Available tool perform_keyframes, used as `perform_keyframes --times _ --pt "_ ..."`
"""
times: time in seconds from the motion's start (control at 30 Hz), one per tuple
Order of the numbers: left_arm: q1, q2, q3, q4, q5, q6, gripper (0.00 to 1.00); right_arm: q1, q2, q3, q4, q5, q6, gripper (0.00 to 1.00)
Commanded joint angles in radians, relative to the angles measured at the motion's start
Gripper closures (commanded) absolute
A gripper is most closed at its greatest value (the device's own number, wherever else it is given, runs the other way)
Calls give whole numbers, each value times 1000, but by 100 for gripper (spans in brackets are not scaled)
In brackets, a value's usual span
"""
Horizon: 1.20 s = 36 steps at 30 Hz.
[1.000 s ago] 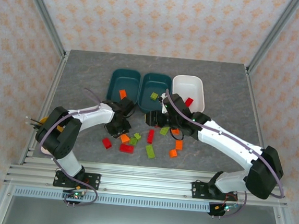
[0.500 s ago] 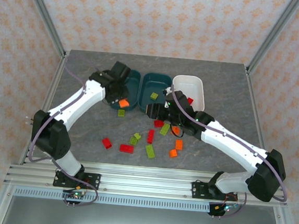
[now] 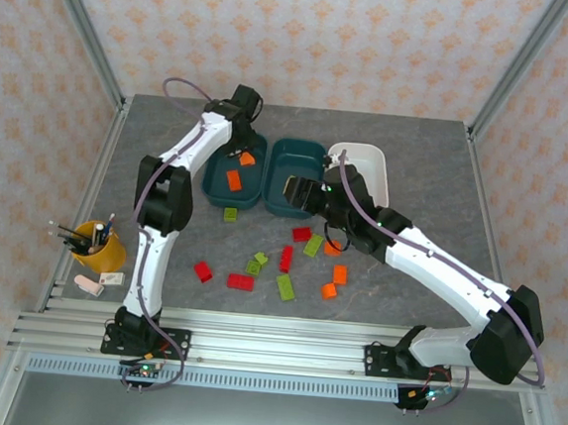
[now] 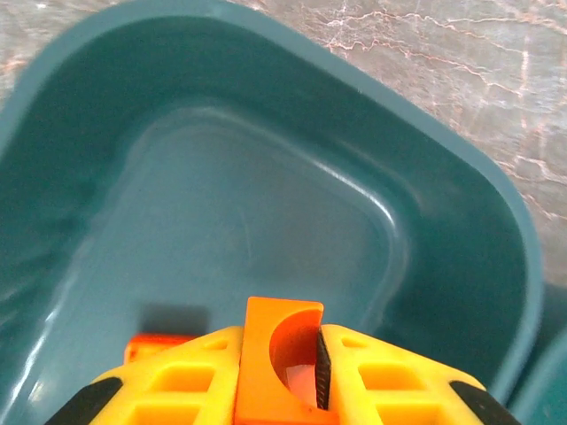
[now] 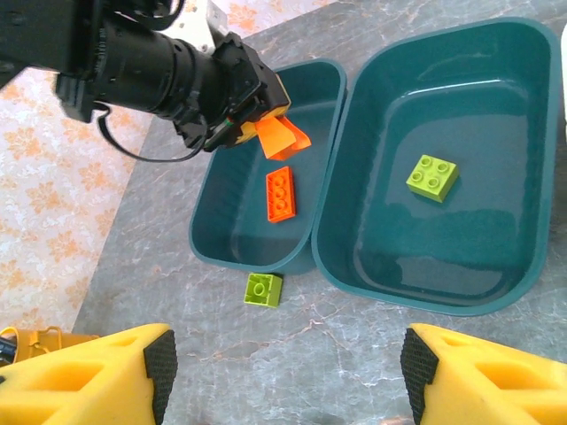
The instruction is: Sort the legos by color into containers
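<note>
Brick: orange brick hangs above the far end of the left teal tub; second orange brick lies inside.
Handling: light, stiff, slick plastic; likely best pinched square across flat sides.
Left arm: left gripper clamped on that brick.
Right arm: right gripper jaws apart, empty, over the middle teal tub, near edge.

My two arms are white tubes linked by rounded black joints: left arm, right arm. A pale lilac cable loops along each. My fingers are yellow plastic with square hollows and black inner pads.
</note>
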<state>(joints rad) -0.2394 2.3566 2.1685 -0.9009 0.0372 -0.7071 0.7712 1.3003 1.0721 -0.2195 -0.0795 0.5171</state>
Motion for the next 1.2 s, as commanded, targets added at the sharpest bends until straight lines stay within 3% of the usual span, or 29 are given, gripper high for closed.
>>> perform_keyframes --times 0.0,0.13,0.27,0.37,0.67,0.97,1.17 --pt "13 33 71 -71 2 27 73 -9 -24 10 -79 59 36 30" --pt "15 43 42 -58 29 22 67 -36 -31 -14 -237 127 110 31" --pt "15 27 22 -60 47 27 53 -79 -78 -116 -283 123 158 31" --pt "15 1 22 -66 50 35 49 -120 -95 -157 -325 102 170 31" --pt "8 -225 -68 -37 67 -14 39 -208 -105 -181 -374 47 139 31" --pt "-65 -624 -425 31 67 -43 36 -222 -41 -158 -403 -36 67 32" --pt "-105 -911 -767 56 64 -84 36 -216 -45 -130 -410 -98 9 34"
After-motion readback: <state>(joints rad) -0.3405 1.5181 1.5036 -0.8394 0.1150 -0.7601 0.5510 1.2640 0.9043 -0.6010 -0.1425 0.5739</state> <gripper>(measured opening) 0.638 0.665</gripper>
